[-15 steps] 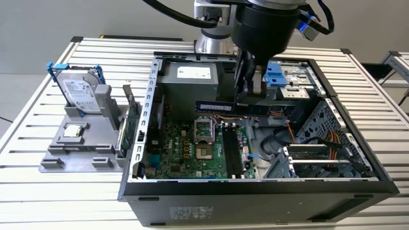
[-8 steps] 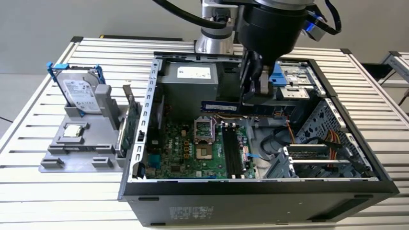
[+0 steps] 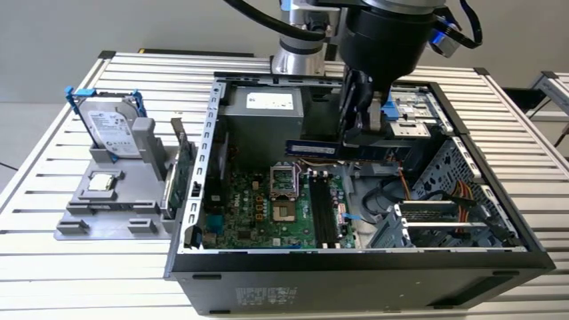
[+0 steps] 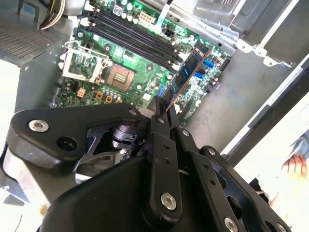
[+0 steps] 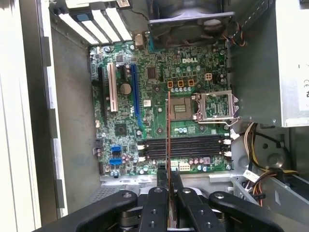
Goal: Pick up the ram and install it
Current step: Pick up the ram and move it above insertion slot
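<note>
Claw (image 5: pixel 168 175) grips ram (image 3: pixel 311 148) above motherboard (image 5: pixel 159 96); ram label pale, unreadable.

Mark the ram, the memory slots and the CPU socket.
long thin dark blue-green ram stick (image 4: pixel 189 72): second wrist view, mid-face.
black memory slots (image 5: pixel 193 147): first wrist view, middle of the row.
square metal CPU socket (image 5: pixel 182 108): first wrist view, its centre.

Arm (image 3: pixel 295 59): silver-grey round joint, blue trim, thick black cables (image 3: pixel 266 20) above the gripper (image 3: pixel 358 139). Gripper: matte black, fat cylindrical body, flat bar linkages, two narrow fingers (image 4: pixel 160 116). In the second wrist view, silver socket screws (image 4: pixel 167 200) and pivot pins along the gripper's linkages.
</note>
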Available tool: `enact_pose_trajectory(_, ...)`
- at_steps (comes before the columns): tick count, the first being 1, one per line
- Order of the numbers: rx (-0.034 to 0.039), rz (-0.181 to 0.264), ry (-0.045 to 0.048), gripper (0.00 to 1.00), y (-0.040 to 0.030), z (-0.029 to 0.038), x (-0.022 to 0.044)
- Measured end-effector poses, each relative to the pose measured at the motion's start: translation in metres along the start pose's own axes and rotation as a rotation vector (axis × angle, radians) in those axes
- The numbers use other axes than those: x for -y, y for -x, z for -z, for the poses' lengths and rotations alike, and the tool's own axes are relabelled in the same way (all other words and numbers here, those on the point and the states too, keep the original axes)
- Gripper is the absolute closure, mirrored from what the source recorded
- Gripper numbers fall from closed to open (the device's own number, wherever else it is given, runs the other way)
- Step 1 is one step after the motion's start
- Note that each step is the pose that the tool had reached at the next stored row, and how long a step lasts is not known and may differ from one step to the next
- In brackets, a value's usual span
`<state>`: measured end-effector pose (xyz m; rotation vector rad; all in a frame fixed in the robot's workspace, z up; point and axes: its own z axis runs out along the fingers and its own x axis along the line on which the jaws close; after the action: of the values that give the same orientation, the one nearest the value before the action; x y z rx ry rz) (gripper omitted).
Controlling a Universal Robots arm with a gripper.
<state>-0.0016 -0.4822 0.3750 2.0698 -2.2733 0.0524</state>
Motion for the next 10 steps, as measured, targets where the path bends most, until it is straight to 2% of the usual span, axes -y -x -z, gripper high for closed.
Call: enact_pose_trajectory(10,-0.0001,0.0,0.0,1.0,0.0015,0.0003,0.0089)
